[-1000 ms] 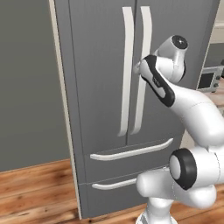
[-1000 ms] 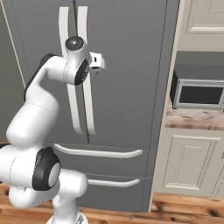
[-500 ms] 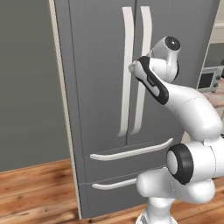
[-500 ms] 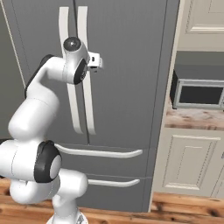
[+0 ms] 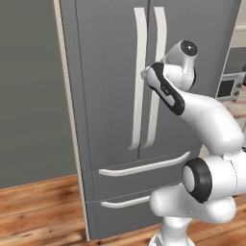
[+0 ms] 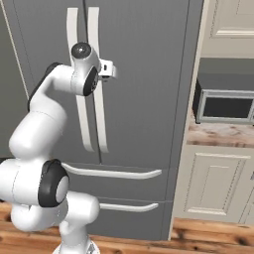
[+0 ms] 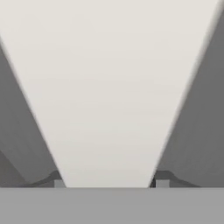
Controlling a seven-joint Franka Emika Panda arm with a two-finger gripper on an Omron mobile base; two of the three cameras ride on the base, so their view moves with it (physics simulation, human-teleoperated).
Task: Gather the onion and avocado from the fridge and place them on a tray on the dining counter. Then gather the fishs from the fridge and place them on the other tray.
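The grey French-door fridge (image 5: 110,96) stands shut in front of me, both doors and both lower drawers closed. My gripper (image 5: 144,74) reaches forward at chest height and sits right at the long pale door handles (image 5: 139,57). From the right base view, the gripper (image 6: 112,69) pokes out past my wrist, close against the handles (image 6: 95,114). In the hand view a broad pale handle (image 7: 109,87) runs between my two fingertips (image 7: 59,183), with the gripper (image 7: 110,184) open around it. The onion, avocado, trays and dining counter are out of view.
A dark grey wall (image 5: 29,96) lies left of the fridge. To its right are cream cabinets (image 6: 213,183) and a stone counter carrying a microwave (image 6: 225,105). Wooden floor (image 5: 38,211) runs along the fridge's foot.
My arm has barely moved, the hand shifting only slightly at the handles. The fridge itself stays shut.
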